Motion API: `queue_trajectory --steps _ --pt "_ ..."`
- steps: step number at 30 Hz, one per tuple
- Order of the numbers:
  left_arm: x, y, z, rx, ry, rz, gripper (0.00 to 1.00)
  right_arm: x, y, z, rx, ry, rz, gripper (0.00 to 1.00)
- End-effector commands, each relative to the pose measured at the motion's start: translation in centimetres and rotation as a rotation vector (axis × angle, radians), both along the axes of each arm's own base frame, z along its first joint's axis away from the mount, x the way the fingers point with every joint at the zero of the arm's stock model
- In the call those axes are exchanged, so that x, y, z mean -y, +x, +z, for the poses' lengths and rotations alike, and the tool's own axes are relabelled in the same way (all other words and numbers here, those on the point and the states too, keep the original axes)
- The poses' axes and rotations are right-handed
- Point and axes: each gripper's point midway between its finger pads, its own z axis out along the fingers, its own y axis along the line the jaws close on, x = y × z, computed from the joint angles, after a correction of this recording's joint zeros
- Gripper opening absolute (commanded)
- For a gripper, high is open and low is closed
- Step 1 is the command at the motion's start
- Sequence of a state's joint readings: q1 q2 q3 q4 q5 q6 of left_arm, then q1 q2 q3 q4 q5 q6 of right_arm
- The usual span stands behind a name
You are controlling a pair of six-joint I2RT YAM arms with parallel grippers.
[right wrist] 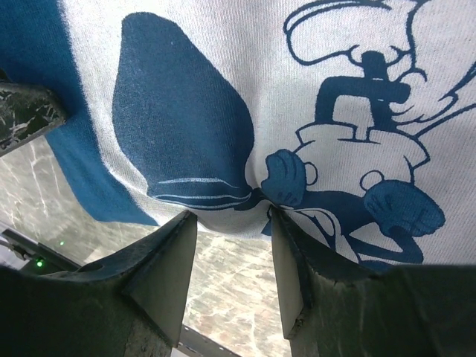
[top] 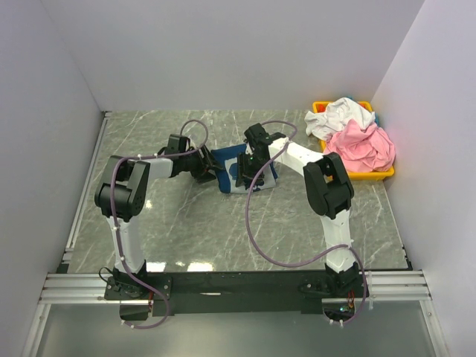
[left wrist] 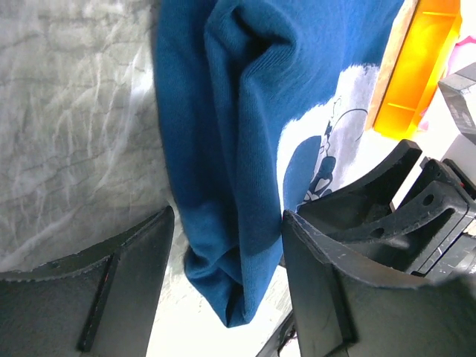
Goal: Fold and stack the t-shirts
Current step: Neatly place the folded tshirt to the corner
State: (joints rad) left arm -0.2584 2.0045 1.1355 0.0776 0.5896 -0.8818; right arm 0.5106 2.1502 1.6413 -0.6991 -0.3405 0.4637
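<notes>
The navy t-shirt (top: 225, 158) lies bunched in a small folded pile at the middle of the marble table, with its white-and-blue print (right wrist: 349, 126) facing up. My left gripper (top: 211, 175) sits at its left side. In the left wrist view that gripper (left wrist: 227, 216) is open, and a folded blue edge (left wrist: 230, 245) hangs between the fingers, touching only the right finger (left wrist: 320, 282). My right gripper (top: 244, 171) stands over the shirt's right part. It (right wrist: 231, 214) is partly closed, with the printed cloth pinched between both fingertips. A white t-shirt (top: 342, 114) and a pink t-shirt (top: 363, 145) lie crumpled in the bin.
The yellow bin (top: 372, 175) stands at the back right against the wall and also shows in the left wrist view as a yellow bin (left wrist: 416, 67). White walls close the table (top: 186, 223) on three sides. Purple cables loop from both arms.
</notes>
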Motion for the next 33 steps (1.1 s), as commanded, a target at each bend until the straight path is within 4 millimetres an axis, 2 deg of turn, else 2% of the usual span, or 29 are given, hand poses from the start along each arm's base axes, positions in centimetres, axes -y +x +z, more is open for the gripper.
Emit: queue_trajectory --steps 1,8,11,14,15,21,23,25,27,28,29,30,31,33 --pt "-0.4 -0.2 -2.7 -0.027 0.066 0.019 0.67 1.4 -0.4 -1.2 0.001 -0.057 -0.018 0.52" --pt "0.2 -0.3 -3.4 -0.036 0.085 0.001 0.65 1.5 -0.5 -1.0 0.004 -0.054 -0.018 0.51" --pt "0.1 -0.5 -3.8 -0.046 0.102 0.002 0.60 1.5 -0.5 -0.9 0.004 -0.054 -0.018 0.51" --pt "-0.1 -0.4 -4.1 -0.053 0.116 0.003 0.47 1.4 -0.5 -0.8 0.005 -0.051 -0.019 0.51" --pt "0.0 -0.4 -4.1 -0.052 0.119 0.000 0.38 1.5 -0.5 -0.9 0.004 -0.052 -0.020 0.51" --pt "-0.5 0.0 -4.8 -0.068 0.189 -0.002 0.06 1.5 -0.5 -0.3 0.012 -0.046 -0.018 0.51" --pt "-0.6 0.5 -4.6 -0.053 0.208 -0.008 0.00 1.5 -0.5 0.1 0.016 -0.046 -0.016 0.51" --pt "-1.2 0.5 -5.1 -0.056 0.254 -0.014 0.00 1.6 -0.5 0.8 0.028 -0.051 -0.014 0.53" --pt "-1.7 1.4 -4.6 -0.030 0.299 -0.014 0.00 1.8 -0.4 1.5 0.045 -0.058 -0.014 0.57" --pt "-2.2 1.0 -4.9 -0.040 0.342 -0.043 0.00 2.3 -0.4 2.2 0.062 -0.076 -0.017 0.59" --pt "-2.5 1.9 -4.1 -0.009 0.371 -0.042 0.01 2.5 -0.2 2.7 0.076 -0.083 -0.019 0.60" --pt "-3.5 2.5 -4.0 0.011 0.431 -0.028 0.00 2.8 -0.1 3.1 0.084 -0.093 -0.020 0.61" --pt "-4.5 2.2 -4.0 0.015 0.497 -0.058 0.00 3.4 -0.1 3.9 0.103 -0.118 -0.024 0.62" --pt "-5.9 3.6 -2.9 0.058 0.575 -0.059 0.00 3.9 0.0 5.3 0.137 -0.126 -0.033 0.63"
